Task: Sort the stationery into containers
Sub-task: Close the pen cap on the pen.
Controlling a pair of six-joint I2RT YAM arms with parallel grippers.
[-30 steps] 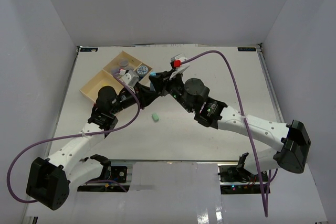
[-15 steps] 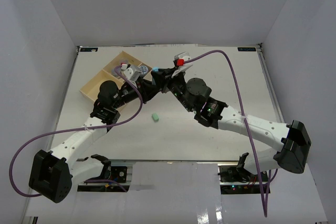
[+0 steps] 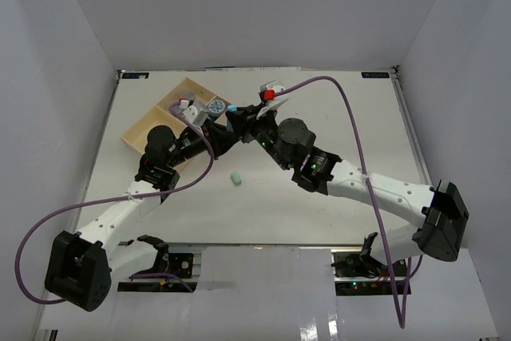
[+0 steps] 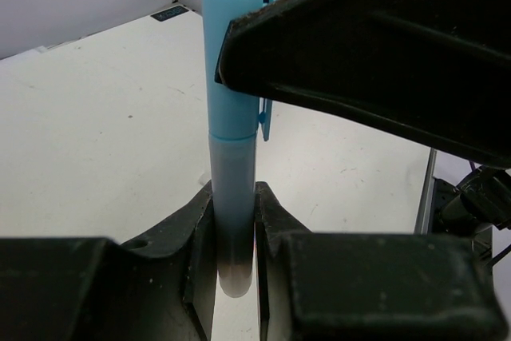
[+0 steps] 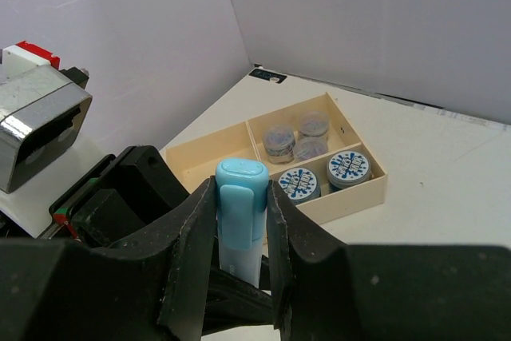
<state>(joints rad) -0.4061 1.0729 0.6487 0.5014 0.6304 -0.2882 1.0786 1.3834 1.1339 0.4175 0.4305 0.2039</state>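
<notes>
A light-blue capped pen [image 4: 233,117] stands between both grippers, above the table near the tray. My left gripper [image 4: 234,221] is shut on the pen's lower barrel. My right gripper [image 5: 242,205] is shut on the pen's cap [image 5: 242,185]. In the top view the two grippers meet at the pen [image 3: 231,107], beside the pale-wood tray [image 3: 148,125]. One small section of the tray [image 5: 351,197] holds two blue-and-white rolls [image 5: 299,184] [image 5: 348,167]. The other small section holds three grey rolls [image 5: 279,140]. A green stubby piece [image 3: 235,176] lies on the table.
The tray sits at the table's far left, angled. Purple cables loop from both arms, the right one arching over the table [image 3: 351,109]. White walls enclose the table on three sides.
Both arms have shifted slightly toward the tray, carrying the pen between them. Neither grip on the pen has changed.
</notes>
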